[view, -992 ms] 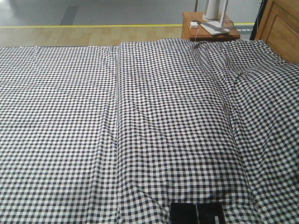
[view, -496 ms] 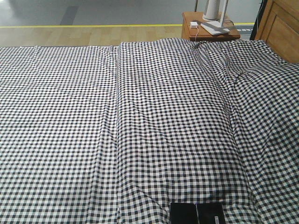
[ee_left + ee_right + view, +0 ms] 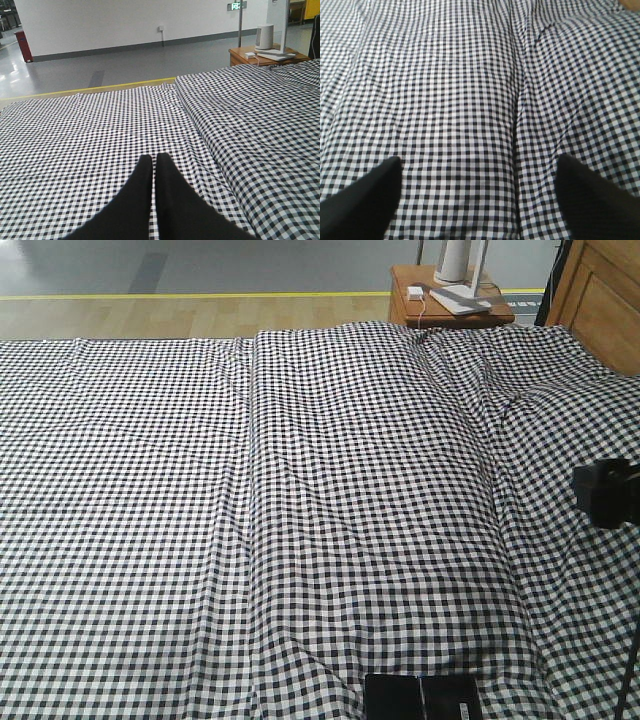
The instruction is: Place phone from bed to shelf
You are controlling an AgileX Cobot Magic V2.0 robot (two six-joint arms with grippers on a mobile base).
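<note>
The bed (image 3: 330,490) fills nearly all of our front view. Its far edge meets a strip of pale floor (image 3: 150,315) crossed by a yellow line (image 3: 200,296). At the far right corner stand a reddish bedside table (image 3: 405,308) with white objects on top and the brown headboard (image 3: 600,300). Beyond them, in the left wrist view, grey floor reaches a white wall (image 3: 100,22).

A dark part of the right arm (image 3: 603,492) hangs over the bed's right side, well away from the phone. The sheet (image 3: 130,540) is a small black-and-white check. It lies mostly flat, with two long raised creases running from far to near and fine wrinkles between them.

The left gripper (image 3: 152,159) hovers low over the cloth with its black fingers pressed together. The right gripper (image 3: 477,165) looks down on the checks with its fingers wide apart and only cloth between them.

The phone (image 3: 422,697) lies flat on the sheet at the near edge, right of centre. It is a glossy black slab with a thin seam across its middle, and the bottom of the frame cuts it off.
</note>
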